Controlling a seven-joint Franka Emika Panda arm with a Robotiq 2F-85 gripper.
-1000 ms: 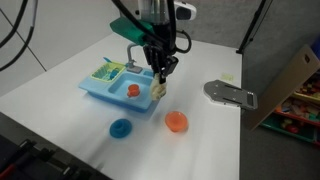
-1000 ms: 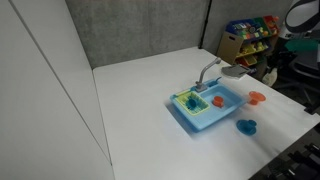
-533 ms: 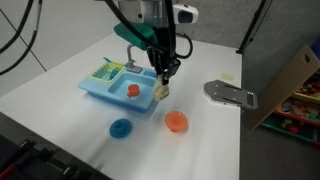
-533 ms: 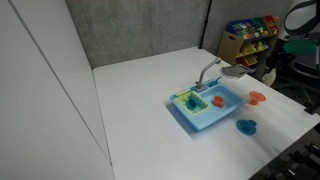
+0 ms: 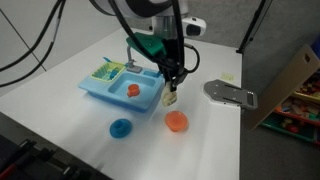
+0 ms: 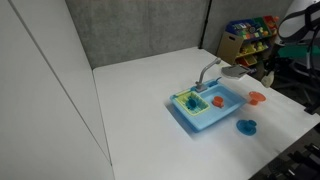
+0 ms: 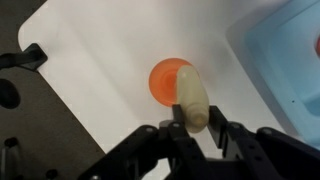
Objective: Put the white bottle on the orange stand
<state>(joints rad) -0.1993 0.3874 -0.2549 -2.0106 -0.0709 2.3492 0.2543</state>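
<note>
Blue disc (image 5: pixel 121 128) seen nearest, at left. Orange stand (image 5: pixel 176 122) set right of it. White bottle (image 5: pixel 171 98) clamped between fingers of gripper (image 5: pixel 171 90), held just beyond stand, not touching. Blue toy sink (image 5: pixel 110 88) placed farther left.

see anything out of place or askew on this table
The blue disc lies upside down. The gripper holds the white bottle just above the orange stand, the blue toy sink sits flat, and no spill shows.
</note>
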